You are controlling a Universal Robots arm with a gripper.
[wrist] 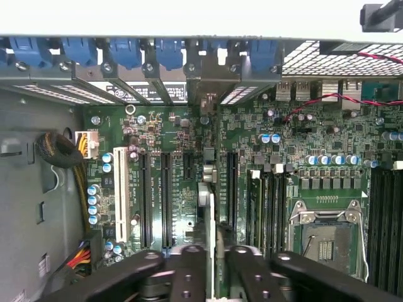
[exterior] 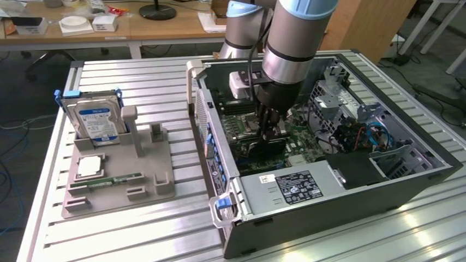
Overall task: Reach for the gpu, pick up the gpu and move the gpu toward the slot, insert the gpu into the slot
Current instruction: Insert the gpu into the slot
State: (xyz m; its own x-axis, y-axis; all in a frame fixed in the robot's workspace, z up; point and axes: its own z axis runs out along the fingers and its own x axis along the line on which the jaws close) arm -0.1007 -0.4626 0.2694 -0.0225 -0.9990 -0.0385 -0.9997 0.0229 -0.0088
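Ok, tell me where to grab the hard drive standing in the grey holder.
Take the hard drive by its exposed upper half, fingers on its two broad flat faces, coming from above: it stands upright and the grey holder encloses its lower part.

The tool (exterior: 271,130) hides only part of the gpu (exterior: 263,146) in the exterior view. In the wrist view, the picture's edge cuts off the fingers (wrist: 252,277).

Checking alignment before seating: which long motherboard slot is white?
The white slot beside the row of blue capacitors, farthest from the CPU socket. The other long slots are black.
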